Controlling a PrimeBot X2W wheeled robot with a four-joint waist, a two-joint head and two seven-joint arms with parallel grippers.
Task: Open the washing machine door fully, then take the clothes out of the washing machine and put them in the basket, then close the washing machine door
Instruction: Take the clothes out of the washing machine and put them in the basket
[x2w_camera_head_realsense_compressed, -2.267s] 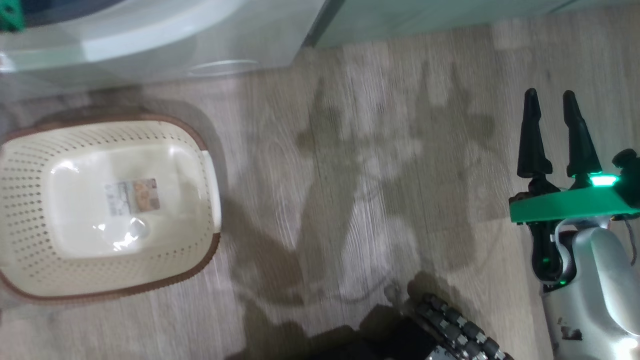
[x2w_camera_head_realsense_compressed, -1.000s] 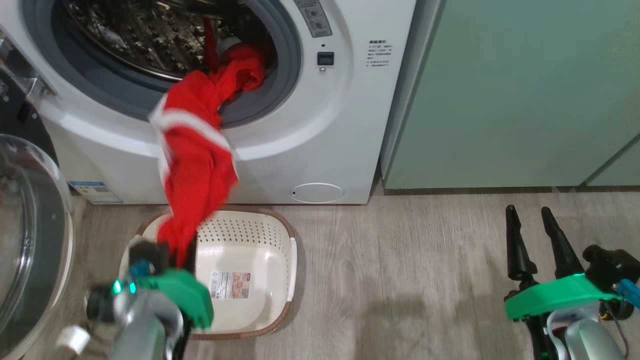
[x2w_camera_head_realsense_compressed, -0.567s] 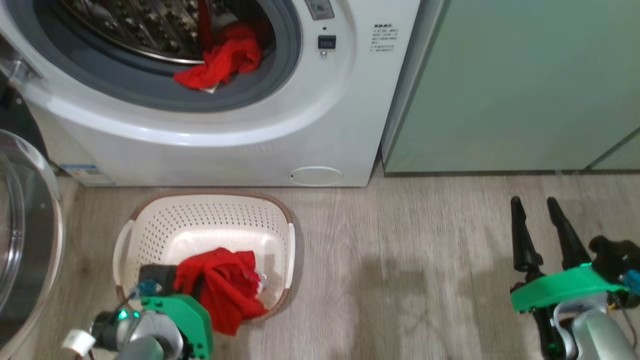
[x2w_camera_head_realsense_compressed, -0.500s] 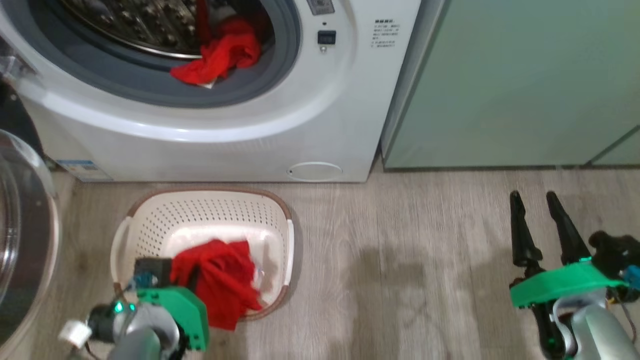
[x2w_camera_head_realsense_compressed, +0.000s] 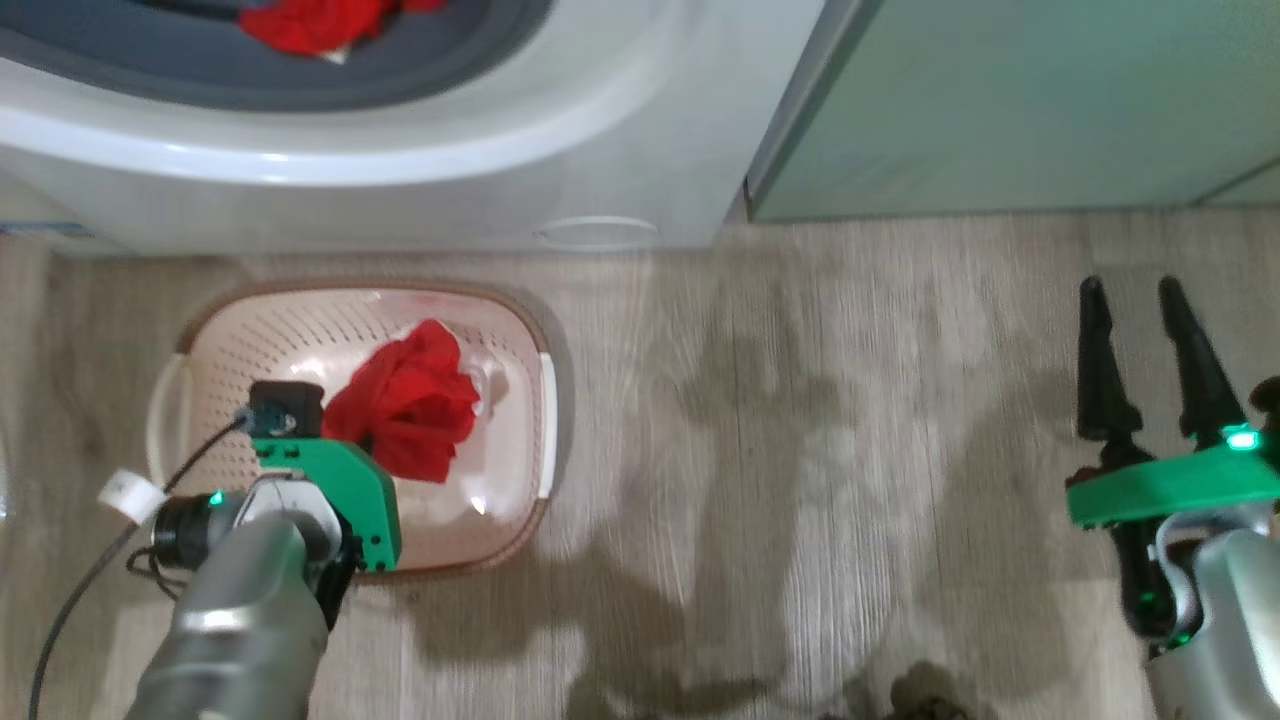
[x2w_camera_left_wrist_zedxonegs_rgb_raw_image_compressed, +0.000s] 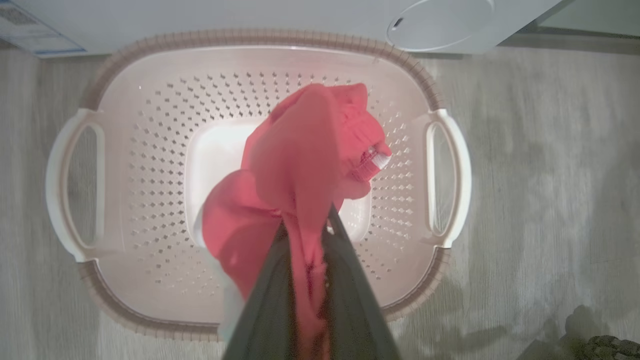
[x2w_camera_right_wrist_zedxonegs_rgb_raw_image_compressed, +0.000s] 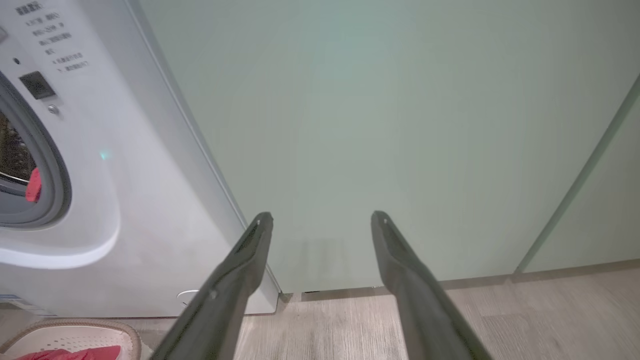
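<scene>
Centrally above the basket (x2w_camera_left_wrist_zedxonegs_rgb_raw_image_compressed: 250, 38), left pincer (x2w_camera_left_wrist_zedxonegs_rgb_raw_image_compressed: 306, 220) clamps the clothes (x2w_camera_left_wrist_zedxonegs_rgb_raw_image_compressed: 300, 150).

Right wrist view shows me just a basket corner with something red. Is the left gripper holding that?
Observer: Yes. The left gripper is shut on the clothes, holding them over the middle of the basket.
Operator: Is the washing machine emptied?
Observer: No. More red cloth lies on the grey door seal at the opening's lower edge.
</scene>
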